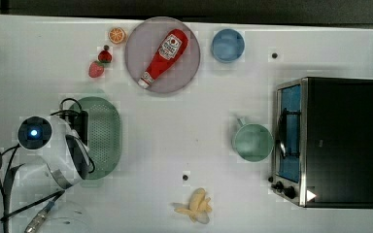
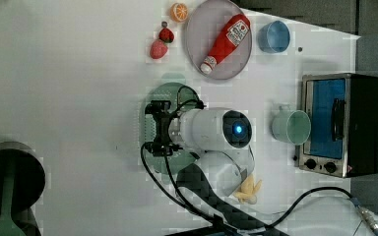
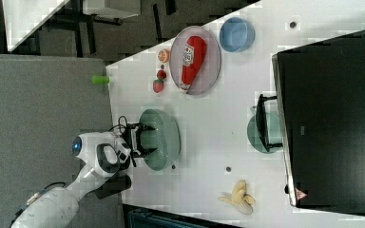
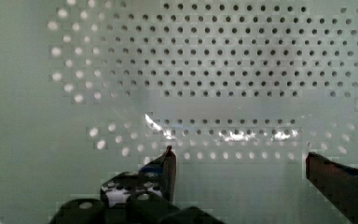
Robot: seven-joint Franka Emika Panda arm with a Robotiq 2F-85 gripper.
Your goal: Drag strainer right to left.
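The strainer (image 1: 106, 138) is a pale green oval colander dotted with small holes, lying flat on the white table at the top view's left. It also appears in the left view (image 2: 170, 91) and the right view (image 3: 165, 137). The arm's white wrist covers part of it from above. My gripper (image 3: 140, 138) hangs over the strainer's side nearest the arm, and the left view looks down on the gripper (image 2: 154, 128) from above. In the wrist view the perforated inside of the strainer (image 4: 223, 60) is close below the gripper (image 4: 238, 154). Its two dark fingers stand wide apart and open, with nothing between them.
A pale green mug (image 1: 252, 141) stands beside a toaster oven (image 1: 330, 141) at the top view's right. Behind the strainer are a plate (image 1: 189, 68) with a ketchup bottle (image 1: 165, 56), a blue bowl (image 1: 228, 45), strawberries (image 1: 100, 63) and an orange slice (image 1: 117, 35). A banana (image 1: 197, 206) lies in front.
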